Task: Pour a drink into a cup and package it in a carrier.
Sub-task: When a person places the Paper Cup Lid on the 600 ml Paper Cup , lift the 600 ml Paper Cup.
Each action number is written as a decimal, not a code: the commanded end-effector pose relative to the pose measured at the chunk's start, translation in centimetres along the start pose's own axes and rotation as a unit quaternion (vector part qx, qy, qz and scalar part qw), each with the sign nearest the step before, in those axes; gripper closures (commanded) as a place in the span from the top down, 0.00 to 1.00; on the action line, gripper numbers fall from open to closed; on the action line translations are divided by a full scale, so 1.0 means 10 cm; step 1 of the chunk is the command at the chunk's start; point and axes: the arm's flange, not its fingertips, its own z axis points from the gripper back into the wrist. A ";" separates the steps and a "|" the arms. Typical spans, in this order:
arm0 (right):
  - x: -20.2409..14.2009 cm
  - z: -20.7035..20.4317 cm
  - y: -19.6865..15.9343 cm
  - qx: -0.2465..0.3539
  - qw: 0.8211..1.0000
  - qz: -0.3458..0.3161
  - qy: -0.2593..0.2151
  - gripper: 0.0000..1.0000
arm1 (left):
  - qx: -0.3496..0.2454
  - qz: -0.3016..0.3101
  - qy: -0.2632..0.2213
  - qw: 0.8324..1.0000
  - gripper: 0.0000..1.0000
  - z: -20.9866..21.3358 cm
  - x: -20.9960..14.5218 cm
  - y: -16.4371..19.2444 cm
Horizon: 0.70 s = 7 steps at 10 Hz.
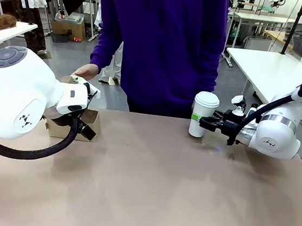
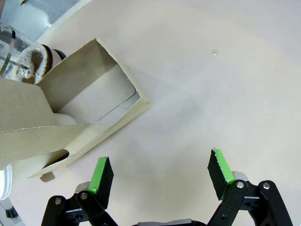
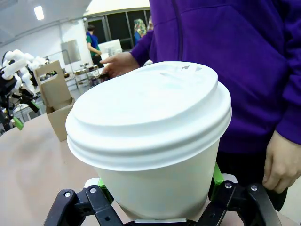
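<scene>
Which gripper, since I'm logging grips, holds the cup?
The right gripper: its pads press both sides of the lidded cup. The left gripper stands open and empty beside the carrier.

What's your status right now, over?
Right gripper shut on lidded cup. Left gripper open, empty, beside carrier. Person's hand by carrier.

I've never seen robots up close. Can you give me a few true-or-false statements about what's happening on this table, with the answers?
1. The cup has a white lid on it. True.
2. The right gripper grips the cup by its sides. True.
3. The left gripper is clamped on the carrier. False: its jaws are open and empty, with the carrier beside it.
4. The cup stands in the carrier. False: it is well apart from it, towards the other side of the table.
</scene>
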 end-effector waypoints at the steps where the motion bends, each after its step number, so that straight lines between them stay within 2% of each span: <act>1: 0.31 0.11 0.04 0.004 1.000 0.014 -0.003 0.87 | -0.001 0.000 -0.001 1.000 1.00 0.00 0.00 0.00; 3: 0.98 0.29 0.12 0.012 0.999 0.038 -0.002 0.87 | -0.001 0.000 -0.001 1.000 1.00 0.00 0.00 0.00; 5: 1.60 0.48 0.35 0.045 0.999 0.030 0.004 0.87 | -0.001 0.000 -0.001 1.000 1.00 0.00 0.00 0.00; 7: 1.99 0.57 0.70 0.057 0.998 0.025 0.015 0.87 | -0.001 0.000 -0.001 1.000 1.00 0.00 0.00 0.00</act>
